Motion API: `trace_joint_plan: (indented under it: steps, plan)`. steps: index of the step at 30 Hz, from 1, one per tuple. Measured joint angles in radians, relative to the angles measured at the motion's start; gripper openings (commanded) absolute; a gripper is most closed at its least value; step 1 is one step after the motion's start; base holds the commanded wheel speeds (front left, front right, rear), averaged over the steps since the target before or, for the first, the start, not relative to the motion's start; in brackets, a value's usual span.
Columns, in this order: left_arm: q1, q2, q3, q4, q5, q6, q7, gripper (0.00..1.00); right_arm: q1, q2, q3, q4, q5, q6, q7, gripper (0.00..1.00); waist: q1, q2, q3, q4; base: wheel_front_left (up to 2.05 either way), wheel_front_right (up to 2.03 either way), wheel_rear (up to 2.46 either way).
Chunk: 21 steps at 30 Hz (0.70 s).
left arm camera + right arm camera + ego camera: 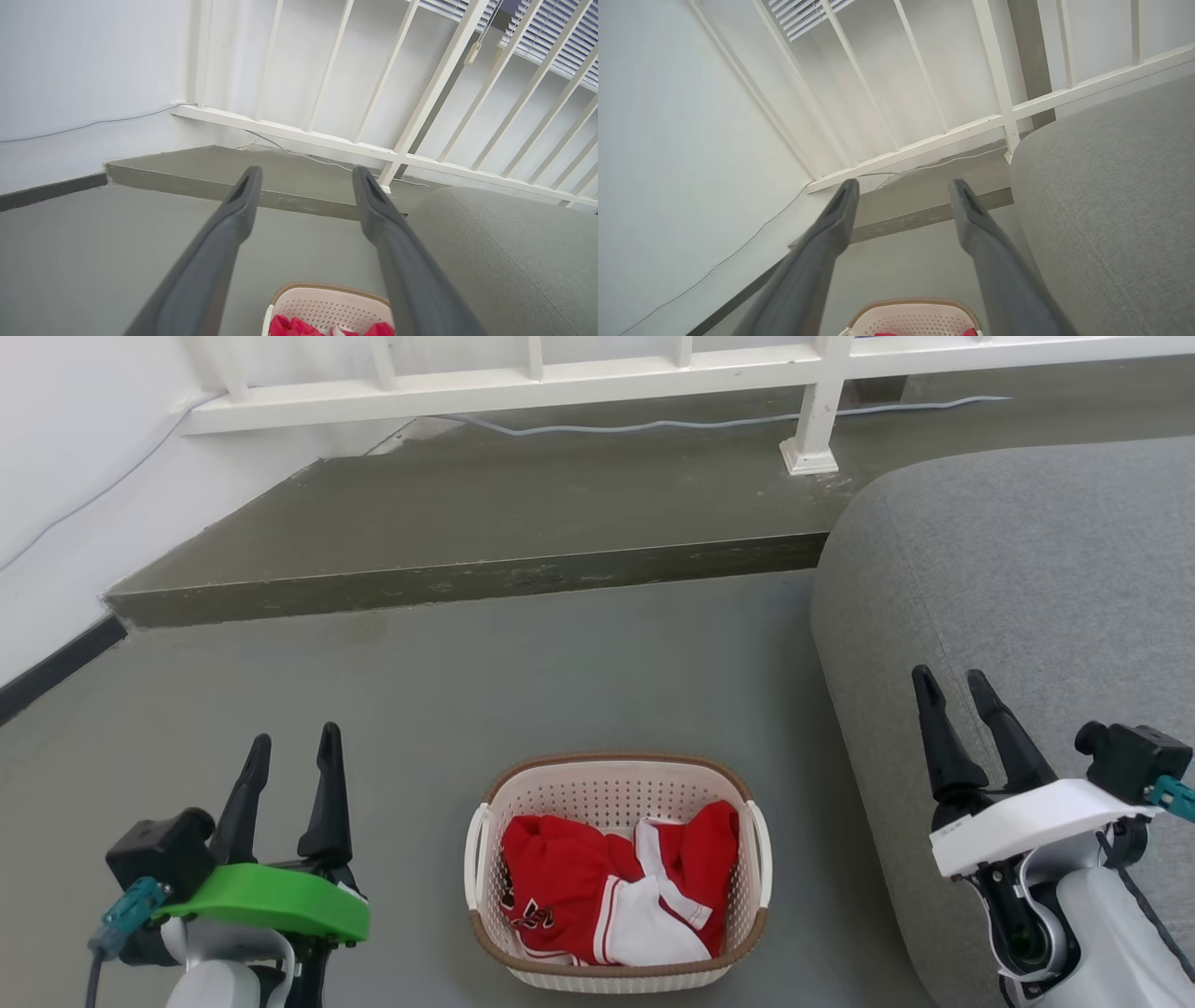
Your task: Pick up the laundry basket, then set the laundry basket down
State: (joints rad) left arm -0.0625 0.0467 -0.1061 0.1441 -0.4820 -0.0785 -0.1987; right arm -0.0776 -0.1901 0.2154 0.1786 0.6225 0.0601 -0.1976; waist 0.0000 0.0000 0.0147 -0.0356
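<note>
The cream-white perforated plastic laundry basket [611, 793] with its brown woven-look rim sits on the grey floor [560, 663] at the lower middle of the head frame, between my two pincers and apart from both. My left pincer [295, 735], lower left, and my right pincer [948, 675], at the right before the grey upholstered seat [1027, 569], each stand with fingers apart, holding nothing. I judge the pick-up not yet begun: next I must lower both to the white side handles [476, 859] and lift evenly. I count one basket, two handles and two pincers. Red-and-white clothing [569, 882] is bundled inside; how many pieces I cannot tell.
</note>
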Motion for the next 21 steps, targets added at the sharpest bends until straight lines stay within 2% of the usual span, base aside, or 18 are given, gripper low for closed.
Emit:
trace_joint_plan:
  steps: [18, 21]
  plan:
    - [-0.007, -0.001, -0.021, -0.03, 0.191, 0.0, -0.053, 1.0, -0.03, -0.011, 0.035, 0.003, -0.179, -0.001, -0.053, 1.0, 0.0, 0.0, 0.007, -0.006, 0.0, 0.0, 0.0]
    - [-0.015, -0.001, -0.021, -0.03, 0.198, 0.0, -0.053, 1.0, -0.037, -0.012, 0.035, 0.003, -0.188, -0.001, -0.053, 1.0, 0.0, 0.0, 0.009, -0.005, 0.0, 0.0, 0.0]
